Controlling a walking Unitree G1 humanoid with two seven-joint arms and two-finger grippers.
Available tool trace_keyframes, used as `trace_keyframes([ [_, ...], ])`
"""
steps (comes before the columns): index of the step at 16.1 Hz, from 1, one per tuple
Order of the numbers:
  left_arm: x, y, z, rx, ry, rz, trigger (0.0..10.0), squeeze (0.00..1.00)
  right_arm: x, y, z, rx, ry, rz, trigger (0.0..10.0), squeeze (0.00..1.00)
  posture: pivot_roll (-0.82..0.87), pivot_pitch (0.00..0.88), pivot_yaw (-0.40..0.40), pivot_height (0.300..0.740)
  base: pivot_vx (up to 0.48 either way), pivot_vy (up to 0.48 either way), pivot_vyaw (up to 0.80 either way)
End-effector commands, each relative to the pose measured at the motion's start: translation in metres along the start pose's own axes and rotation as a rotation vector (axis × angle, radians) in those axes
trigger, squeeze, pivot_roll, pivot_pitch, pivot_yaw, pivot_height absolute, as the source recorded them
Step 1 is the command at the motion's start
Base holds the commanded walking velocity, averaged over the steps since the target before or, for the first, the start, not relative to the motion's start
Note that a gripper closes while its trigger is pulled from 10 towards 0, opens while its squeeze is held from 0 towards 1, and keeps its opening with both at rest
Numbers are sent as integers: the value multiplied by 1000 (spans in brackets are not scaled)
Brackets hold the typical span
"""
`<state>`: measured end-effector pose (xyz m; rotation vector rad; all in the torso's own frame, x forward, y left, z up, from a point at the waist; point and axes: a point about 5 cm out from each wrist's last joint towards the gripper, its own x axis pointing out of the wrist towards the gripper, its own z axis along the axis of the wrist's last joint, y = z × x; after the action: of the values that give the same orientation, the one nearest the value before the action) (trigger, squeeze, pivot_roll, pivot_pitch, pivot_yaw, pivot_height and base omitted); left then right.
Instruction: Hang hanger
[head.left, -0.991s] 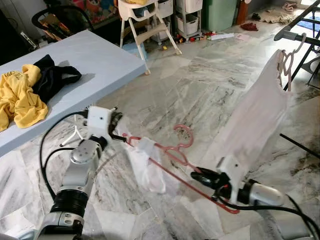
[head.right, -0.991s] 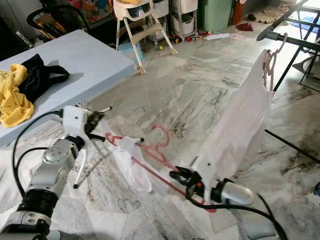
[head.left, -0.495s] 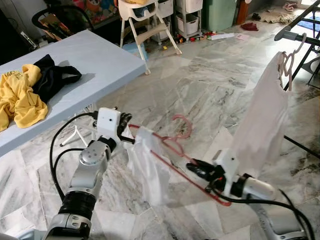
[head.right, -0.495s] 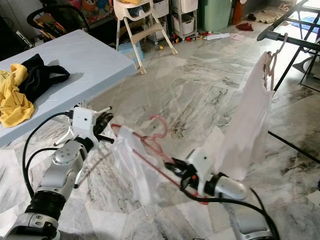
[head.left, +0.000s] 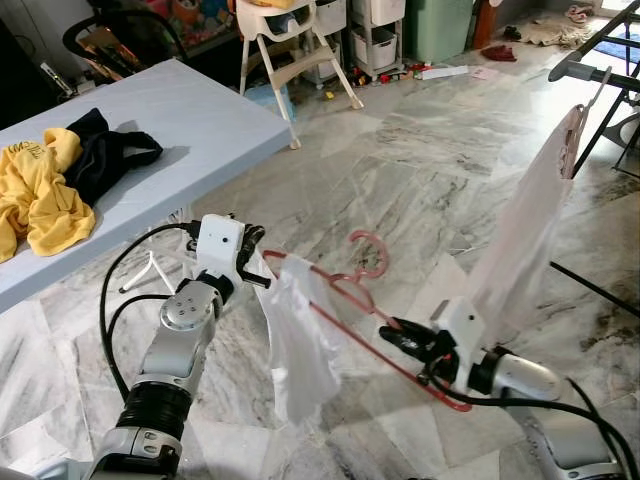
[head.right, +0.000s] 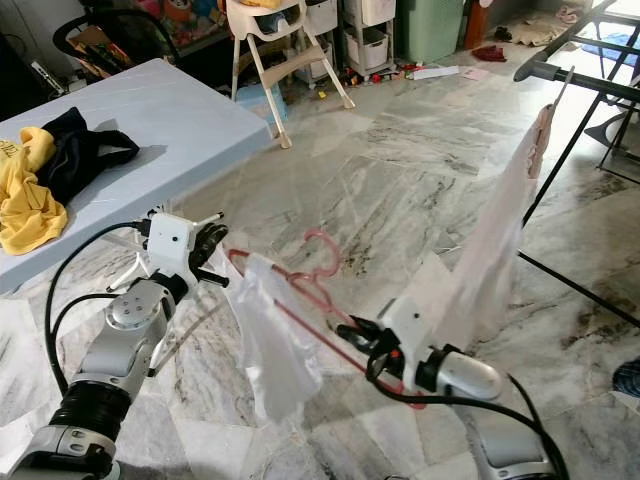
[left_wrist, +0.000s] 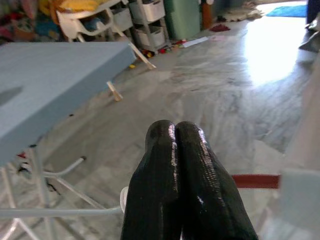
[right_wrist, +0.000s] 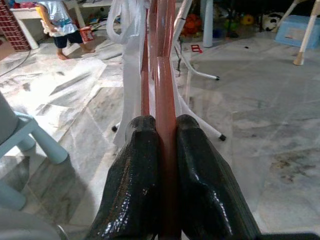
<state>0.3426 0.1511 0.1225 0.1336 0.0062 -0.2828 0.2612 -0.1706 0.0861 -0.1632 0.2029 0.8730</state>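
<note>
Grey-veined marble floor (head.left: 400, 160) spreads out before me, with a pale blue table (head.left: 180, 130) at my left carrying a yellow garment (head.left: 35, 195) and a black one (head.left: 105, 150), and a white high chair (head.left: 285, 40) beyond it among storage drawers. At the far right a dark drying rack (head.left: 600, 45) stands with a white cloth (head.left: 530, 240) hanging from a pale hanger on its bar.

I hold the pink hanger (head.left: 350, 300) low over the floor between my two arms, its hook curling upward near the middle. My right gripper (head.left: 400, 333) is clamped on the hanger's sloping shoulder; in the right wrist view my fingers (right_wrist: 200, 185) press against both sides of the pink rod (right_wrist: 165, 150). My left gripper (head.left: 252, 262) sits at the hanger's other end, its fingers (left_wrist: 175, 165) pressed tightly together with nothing visible between them. A white garment (head.left: 300, 345) droops from that end of the hanger, just beside my left gripper.
</note>
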Motion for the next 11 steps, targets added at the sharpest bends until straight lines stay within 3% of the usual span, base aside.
trace_keyframes([
  [1,-3,12,0,44,2,42,0,0,-3,-1,3,-10,-13,9,10000,0,-149,82,139,740,0,0,0],
  [4,-5,23,-1,107,13,74,0,0,-11,-4,4,-8,0,27,10000,0,-150,85,140,740,0,0,0],
  [7,-5,29,-1,102,17,80,0,0,-13,-3,8,15,-5,72,10000,0,-149,87,145,740,0,0,0],
  [11,2,19,10,89,-27,-37,0,0,-12,6,8,33,0,136,10000,0,-150,90,154,740,0,0,0],
])
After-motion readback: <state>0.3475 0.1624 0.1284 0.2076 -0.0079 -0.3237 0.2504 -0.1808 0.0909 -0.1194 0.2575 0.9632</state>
